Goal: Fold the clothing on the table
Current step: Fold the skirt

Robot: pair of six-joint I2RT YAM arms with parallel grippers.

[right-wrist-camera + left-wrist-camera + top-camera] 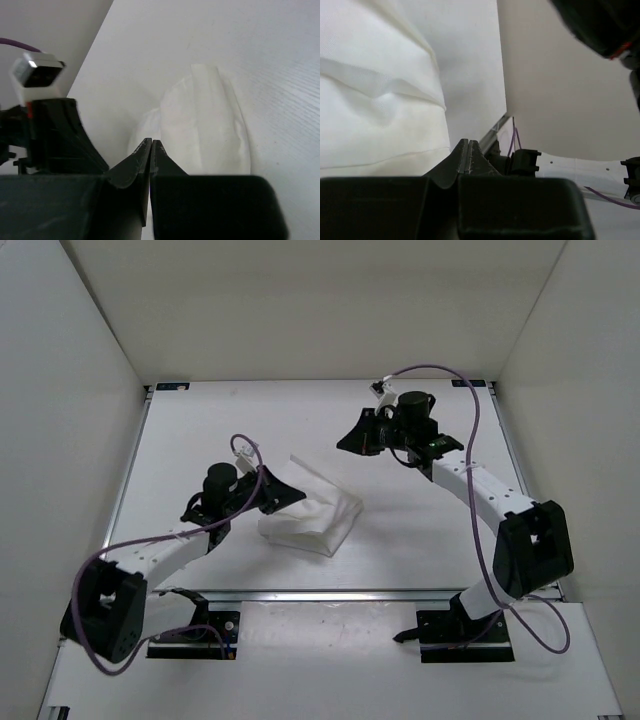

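White clothing [308, 515] bunched into a lumpy, roughly folded pile, a bit left of centre on the table [250, 420], closer to the near rail [330, 593] than the far edge. One corner poking up on the far-left side of the pile, with soft creases across the rest.

Left pincer [297, 495]: tips pressed together, right at the pile's left edge and well above the fabric. Can't really tell from above whether any cloth is pinched in there. From the left wrist cam, fingers [464, 152] flat against each other, with a big wall of white fabric filling the left half of the view. Bare table and a strip of rail off to the right.

Right pincer [343, 440]: also closed tight and gripping nothing, just right of centre over the far half of the table, pointing left and clearly apart from the pile. From its wrist cam, closed tips low in the shot with the pile lying on the table past them. A white connector block up at the left.

Purple cable [478, 510] looping along the right arm, and another trailing off the left arm. White walls all around.
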